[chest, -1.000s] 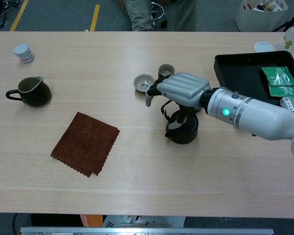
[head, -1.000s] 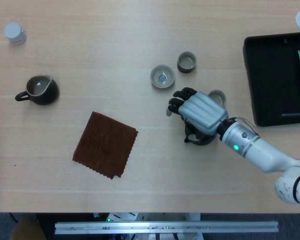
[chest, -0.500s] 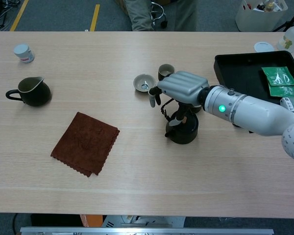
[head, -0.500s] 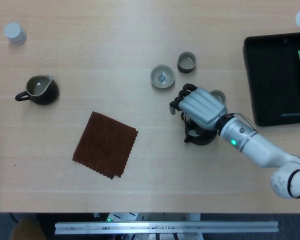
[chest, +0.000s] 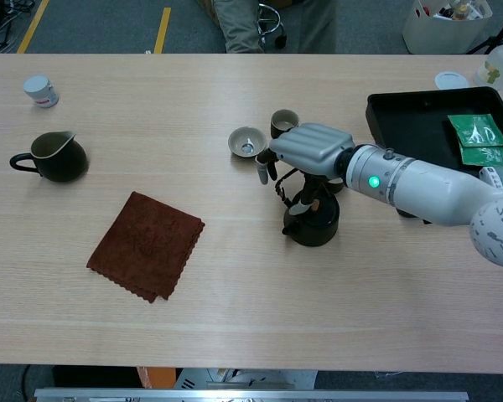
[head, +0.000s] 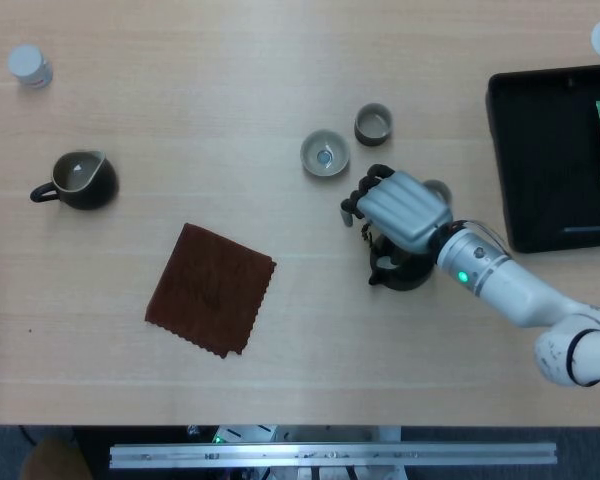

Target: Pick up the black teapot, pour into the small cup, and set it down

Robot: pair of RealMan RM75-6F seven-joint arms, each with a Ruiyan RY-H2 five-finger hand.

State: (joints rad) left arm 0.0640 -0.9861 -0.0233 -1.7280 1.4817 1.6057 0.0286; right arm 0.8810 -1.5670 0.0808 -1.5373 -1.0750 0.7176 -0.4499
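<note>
The black teapot [head: 402, 270] [chest: 312, 224] stands on the table right of centre, its arched handle rising under my right hand [head: 400, 208] [chest: 312, 149]. The hand sits on top of it with fingers curled down around the handle's top; the palm hides the contact itself. A small pale cup [head: 325, 155] [chest: 246, 141] lies just up and left of the hand. A darker cup [head: 373, 124] [chest: 284, 122] stands behind it, and a third cup [head: 438, 189] peeks out from behind the hand. My left hand is in neither view.
A dark pitcher [head: 78, 180] [chest: 54, 157] stands far left, with a small white jar [head: 28, 65] beyond it. A brown cloth [head: 210, 290] [chest: 147, 244] lies left of the teapot. A black tray [head: 550, 200] [chest: 411, 117] with green packets is at the right.
My right hand has sunk closer onto the teapot and its fingers have curled in from a more stretched pose. The teapot has not moved.
</note>
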